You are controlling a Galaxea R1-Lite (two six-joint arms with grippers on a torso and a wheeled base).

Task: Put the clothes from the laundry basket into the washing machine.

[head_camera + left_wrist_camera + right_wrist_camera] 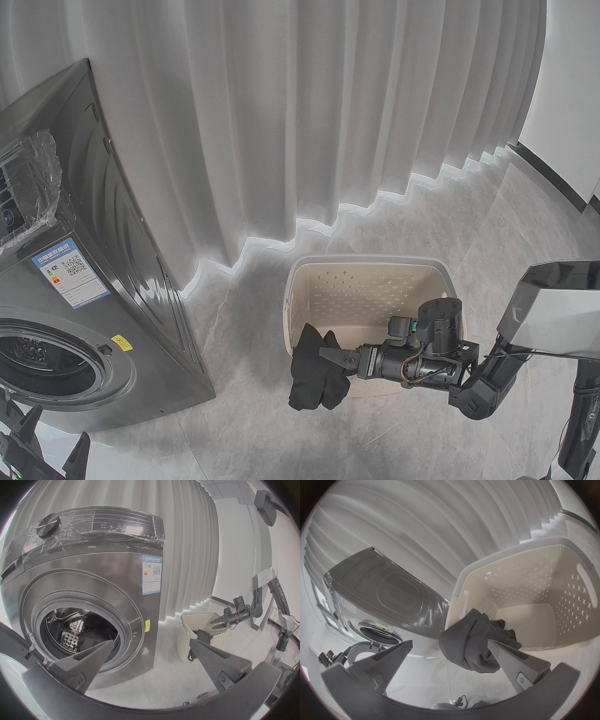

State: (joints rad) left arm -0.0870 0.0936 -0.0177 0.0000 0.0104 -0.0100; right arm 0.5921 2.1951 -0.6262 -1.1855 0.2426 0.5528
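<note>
Your left gripper (150, 642) sits at 7 o'clock in the head view, fingers spread wide and empty, facing the round open port of the grey metal washing machine (94, 325). Dark cloth (93, 636) lies in the drum. Smooth stone-look floor (250, 425) runs open between the machine and the cream perforated laundry basket (369, 262) at 5 o'clock. A soft dark garment (315, 375) drapes over the basket's near-left rim, half outside. Your right gripper (331, 356) meets it, fingers parted wide, not clamped. A pleated white curtain (312, 125) hangs behind.
</note>
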